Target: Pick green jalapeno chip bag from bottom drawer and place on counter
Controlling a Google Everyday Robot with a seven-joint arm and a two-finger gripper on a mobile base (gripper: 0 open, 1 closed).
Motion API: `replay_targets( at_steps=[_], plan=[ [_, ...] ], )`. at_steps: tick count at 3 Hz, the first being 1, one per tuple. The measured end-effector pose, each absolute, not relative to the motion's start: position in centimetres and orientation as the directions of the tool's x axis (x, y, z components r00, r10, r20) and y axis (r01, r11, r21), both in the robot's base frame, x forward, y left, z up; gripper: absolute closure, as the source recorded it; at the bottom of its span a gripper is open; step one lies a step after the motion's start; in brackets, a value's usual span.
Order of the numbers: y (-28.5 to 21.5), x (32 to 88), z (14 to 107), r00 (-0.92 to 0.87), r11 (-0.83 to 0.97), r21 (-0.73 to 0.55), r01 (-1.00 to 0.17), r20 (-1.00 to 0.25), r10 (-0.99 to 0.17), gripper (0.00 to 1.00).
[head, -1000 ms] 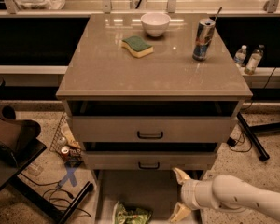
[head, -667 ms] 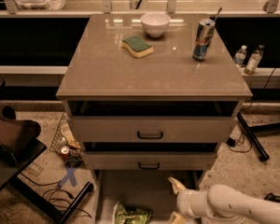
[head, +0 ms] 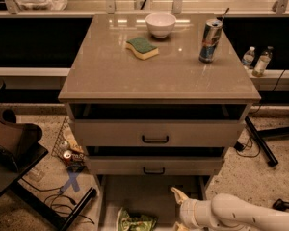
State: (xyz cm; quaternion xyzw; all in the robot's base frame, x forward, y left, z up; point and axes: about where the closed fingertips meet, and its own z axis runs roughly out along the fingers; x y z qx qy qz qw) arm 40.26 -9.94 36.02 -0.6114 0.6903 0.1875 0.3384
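- Speckled flooring runs around a beige-grey drawer cabinet, with a dark shelf line and a bright ledge behind it.
- On the counter stand a white bowl at the back, a green-topped yellow sponge just in front of it, and a drinks can off to the right, well apart from both.
- Two small bottles stand on the ledge to the right of the cabinet.
- Both upper drawers with black handles sit slightly pulled out.
- Pulled out far beneath them is the bottom drawer, its flat floor mostly bare.
- At the near end of that drawer, left of centre, lies the green jalapeno chip bag, crumpled and shiny, partly cut off by the bottom of the view.
- Low over the right part of the drawer, the gripper faces left toward the bag, close beside it but not touching.
- One pale finger angles up and left, the other barely shows at the bottom edge; the jaws stand spread apart with nothing between them.
- Behind it the white arm comes in from the lower right.
- Left of the cabinet a wire basket with cans leans on the floor, a blue tape cross lies near it, and dark furniture fills that corner.
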Motion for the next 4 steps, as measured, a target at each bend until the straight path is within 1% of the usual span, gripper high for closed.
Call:
replay_targets(
  at_steps=[1,2,3,4],
  plan=[
    [-8.4,40.6,34.4,-0.021,0.165,-0.141,-0.976,-0.694,-0.719,0.0],
    [-4.9,40.7,30.5,-0.044,0.146,-0.084,-0.986,-0.709,-0.704,0.0],
    [-4.3,40.7,30.1,-0.038,0.132,-0.08,-0.988,-0.703,-0.71,0.0],
    [-2.7,40.8,27.9,-0.025,0.1,-0.07,-0.992,-0.687,-0.726,0.0]
  ],
)
